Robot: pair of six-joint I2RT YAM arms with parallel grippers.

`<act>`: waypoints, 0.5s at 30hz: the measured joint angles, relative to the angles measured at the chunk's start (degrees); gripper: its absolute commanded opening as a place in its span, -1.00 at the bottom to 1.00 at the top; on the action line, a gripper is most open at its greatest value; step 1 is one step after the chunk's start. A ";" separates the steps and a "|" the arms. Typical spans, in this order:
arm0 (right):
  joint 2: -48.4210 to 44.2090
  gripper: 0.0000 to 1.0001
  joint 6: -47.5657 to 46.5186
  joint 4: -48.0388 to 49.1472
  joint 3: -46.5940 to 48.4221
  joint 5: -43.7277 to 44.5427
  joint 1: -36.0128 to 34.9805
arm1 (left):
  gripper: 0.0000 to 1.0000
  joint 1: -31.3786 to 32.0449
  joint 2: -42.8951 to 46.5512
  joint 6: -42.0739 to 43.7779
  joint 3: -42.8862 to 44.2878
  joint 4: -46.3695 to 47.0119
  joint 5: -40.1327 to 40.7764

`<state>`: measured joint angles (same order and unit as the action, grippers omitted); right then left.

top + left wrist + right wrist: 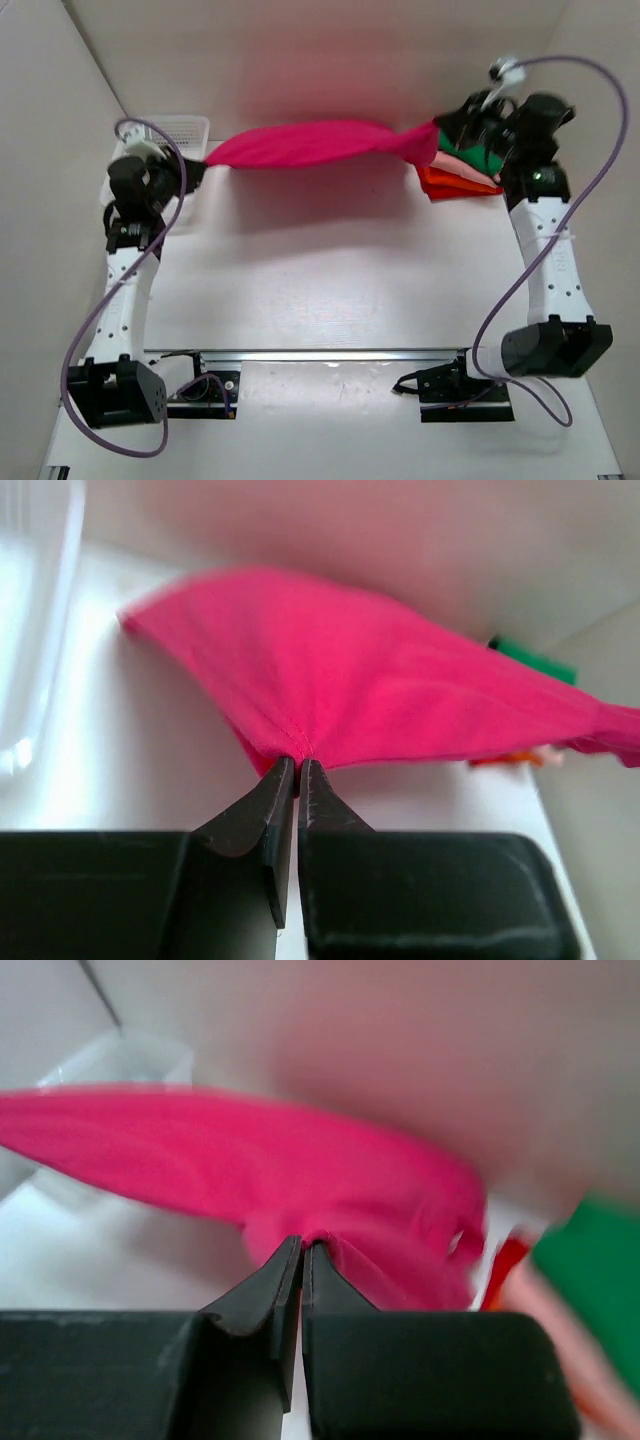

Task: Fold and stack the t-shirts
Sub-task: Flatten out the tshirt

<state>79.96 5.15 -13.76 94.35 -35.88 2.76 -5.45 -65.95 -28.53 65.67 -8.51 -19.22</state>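
Observation:
A magenta-pink t-shirt (305, 144) hangs stretched in the air across the back of the table, between my two grippers. My left gripper (200, 163) is shut on its left end; the left wrist view shows the jaws (297, 763) pinching the hem of the shirt (380, 680). My right gripper (445, 135) is shut on its right end; the right wrist view shows the tips (303, 1245) closed on a fold of the shirt (240, 1155). A stack of folded shirts in green (484, 158), light pink, orange and red (455, 183) lies at the back right under the right gripper.
A white mesh basket (170, 132) stands at the back left behind the left gripper. Light walls close in the table at the back and both sides. The arm bases and a rail (330, 355) sit at the near edge.

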 measured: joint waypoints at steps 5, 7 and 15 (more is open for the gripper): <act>-13.44 -1.00 -1.31 -4.96 -24.96 5.88 -4.63 | -1.00 2.49 11.17 1.81 -16.15 -5.49 1.38; -21.35 -1.00 -0.26 -6.45 -33.18 6.88 -6.71 | -1.00 4.87 16.79 2.29 -20.68 -8.31 1.95; -40.70 -0.99 7.45 -11.82 -57.29 9.44 -13.66 | -1.00 13.79 35.06 -5.18 -44.06 -17.27 6.25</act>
<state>39.27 12.60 -25.58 37.06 -26.44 -10.90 8.34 -30.89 -33.71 21.61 -25.78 -12.97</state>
